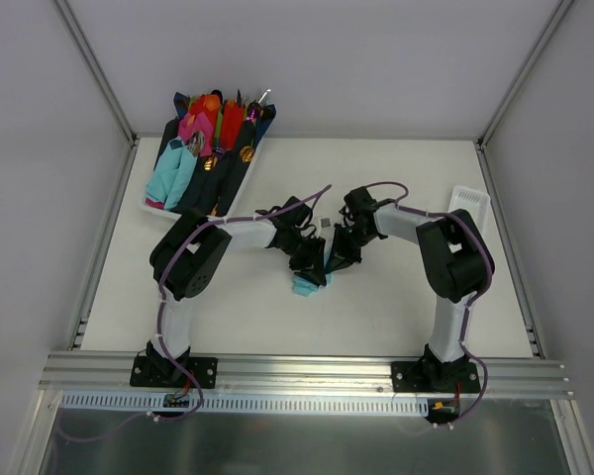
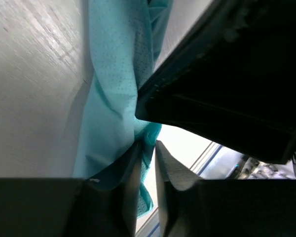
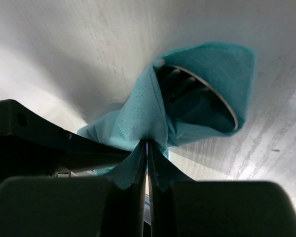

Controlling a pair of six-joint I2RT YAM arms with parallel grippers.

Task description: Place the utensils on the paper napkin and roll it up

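Observation:
The teal paper napkin (image 1: 303,287) lies bunched on the table between both grippers. In the right wrist view the napkin (image 3: 138,118) is folded over into a loose tube, and silver utensils (image 3: 180,81) show inside its open end, mostly hidden. My right gripper (image 3: 148,142) is shut on a fold of the napkin; in the top view it (image 1: 337,259) is just right of the napkin. My left gripper (image 2: 147,145) is slightly open at another fold of the napkin (image 2: 113,74); in the top view it (image 1: 312,267) is close beside the right gripper.
A white tray (image 1: 158,203) at the back left holds pink, red, navy and teal napkin bundles and gold cutlery. A small white basket (image 1: 472,205) stands at the right edge. A small grey part of my left gripper shows just behind the grippers.

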